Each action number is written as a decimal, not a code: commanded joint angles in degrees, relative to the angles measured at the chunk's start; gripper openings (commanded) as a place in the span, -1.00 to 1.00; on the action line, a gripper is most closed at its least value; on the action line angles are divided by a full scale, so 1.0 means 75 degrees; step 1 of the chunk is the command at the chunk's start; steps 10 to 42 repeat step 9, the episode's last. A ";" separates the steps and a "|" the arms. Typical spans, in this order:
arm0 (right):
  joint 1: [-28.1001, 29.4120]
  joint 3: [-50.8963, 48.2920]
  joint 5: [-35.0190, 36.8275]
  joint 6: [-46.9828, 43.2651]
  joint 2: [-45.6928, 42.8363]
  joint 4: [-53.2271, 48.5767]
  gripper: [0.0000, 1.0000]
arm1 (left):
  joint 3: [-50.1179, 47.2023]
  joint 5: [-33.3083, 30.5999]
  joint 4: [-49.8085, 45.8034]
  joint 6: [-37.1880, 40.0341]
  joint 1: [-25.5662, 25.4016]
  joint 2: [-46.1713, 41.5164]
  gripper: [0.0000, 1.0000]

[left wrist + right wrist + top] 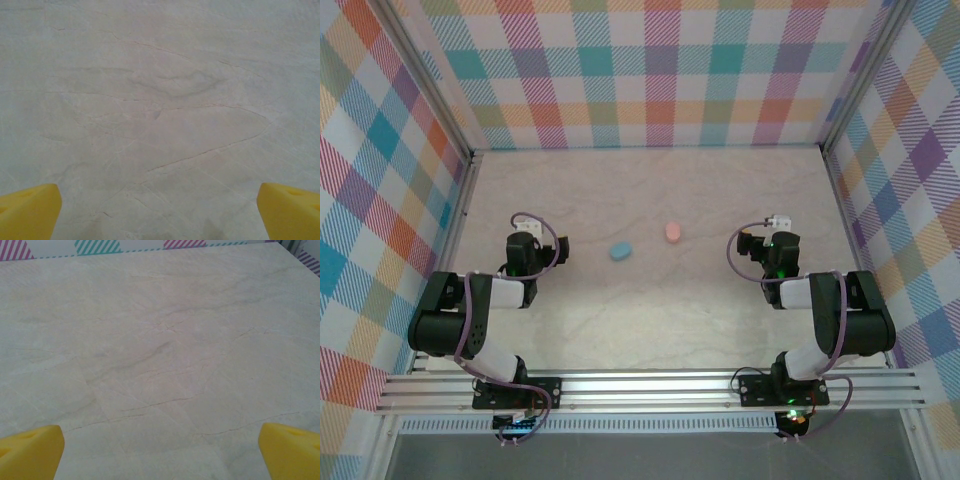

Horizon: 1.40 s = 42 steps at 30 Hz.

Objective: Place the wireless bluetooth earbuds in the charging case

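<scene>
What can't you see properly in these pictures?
- Blue case, top view: too small to tell if it is open or shut.
- Pink case, top view: same, and I can't tell what's inside.
- Left tool and right tool, wrist views: fingers cut off by the bottom edge.

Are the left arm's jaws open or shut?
Open: its yellow fingertips sit at opposite corners of the left wrist view, pale marbled table between.

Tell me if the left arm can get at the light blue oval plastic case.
Probably yes: the light blue oval plastic case lies on bare table, right of the open left hand, with nothing between them.
</scene>
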 commanded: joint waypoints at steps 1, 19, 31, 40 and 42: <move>-0.0046 0.0139 -0.0104 0.0059 0.0011 0.0349 0.99 | 0.0113 0.0077 0.0321 -0.0050 0.0043 0.0047 1.00; -0.0043 0.0145 -0.0127 0.0059 0.0001 0.0317 0.99 | 0.0125 0.0069 0.0326 -0.0058 0.0043 0.0047 1.00; -0.0043 0.0145 -0.0127 0.0059 0.0001 0.0317 0.99 | 0.0125 0.0069 0.0326 -0.0058 0.0043 0.0047 1.00; -0.0043 0.0145 -0.0127 0.0059 0.0001 0.0317 0.99 | 0.0125 0.0069 0.0326 -0.0058 0.0043 0.0047 1.00; -0.0043 0.0145 -0.0127 0.0059 0.0001 0.0317 0.99 | 0.0125 0.0069 0.0326 -0.0058 0.0043 0.0047 1.00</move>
